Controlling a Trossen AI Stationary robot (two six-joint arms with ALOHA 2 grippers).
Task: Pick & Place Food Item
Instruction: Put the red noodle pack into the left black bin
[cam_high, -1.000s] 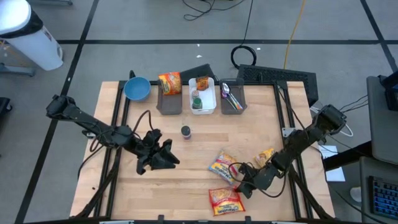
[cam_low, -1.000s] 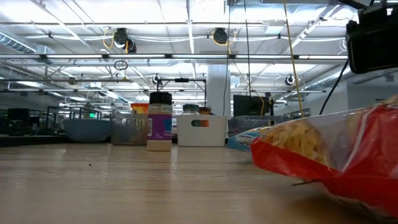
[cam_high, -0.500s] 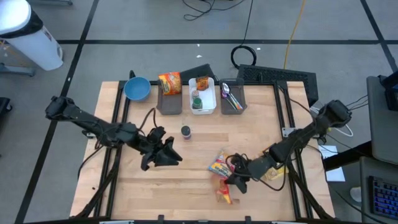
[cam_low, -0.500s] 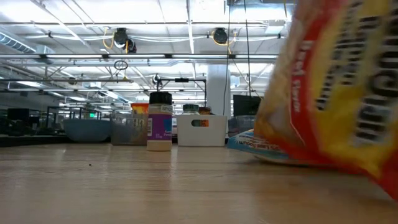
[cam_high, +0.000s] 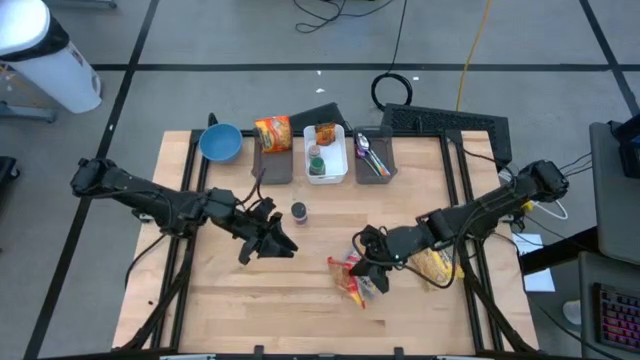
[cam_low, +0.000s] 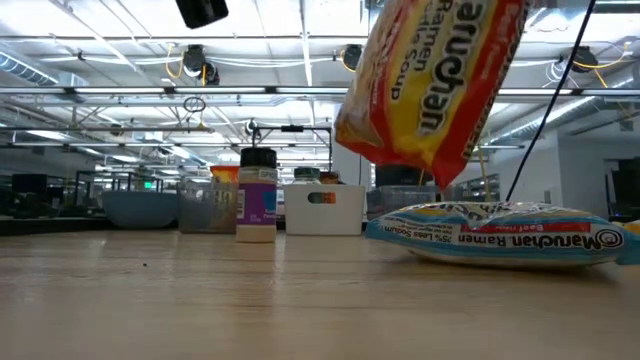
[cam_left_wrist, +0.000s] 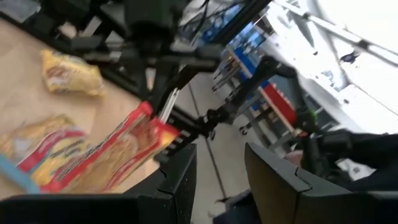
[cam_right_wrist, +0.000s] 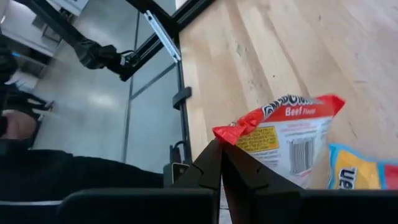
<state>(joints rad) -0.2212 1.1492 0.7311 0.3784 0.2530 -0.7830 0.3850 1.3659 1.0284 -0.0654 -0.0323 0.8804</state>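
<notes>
Over the middle of the desk, a little front and right of centre, the right pincer (cam_high: 368, 270) is clamped shut on the sealed edge of a red ramen packet (cam_high: 356, 283), which hangs tilted clear of the wood. In the low view that packet (cam_low: 430, 80) dangles above a second ramen packet (cam_low: 505, 235) lying flat on the desk. The right wrist view shows the two fingers (cam_right_wrist: 214, 165) pinched together on the crimped red seam of the held packet (cam_right_wrist: 289, 140). A third, yellowish packet (cam_high: 436, 266) lies just beside the right arm, toward the desk's right edge.

Toward the middle of the desk, left of centre, the left pincer (cam_high: 272, 243) hovers with its fingers (cam_left_wrist: 183, 180) parted and nothing between them. Just beyond it stands a small spice jar (cam_high: 298, 212) with a dark lid, upright and alone.

Along the far edge sits a row of containers: a blue bowl (cam_high: 219, 142) near the far-left corner, a grey bin (cam_high: 272, 165) holding another ramen packet (cam_high: 272, 132), a white bin (cam_high: 326, 160) with food items, and a grey bin with cutlery (cam_high: 372, 157).
</notes>
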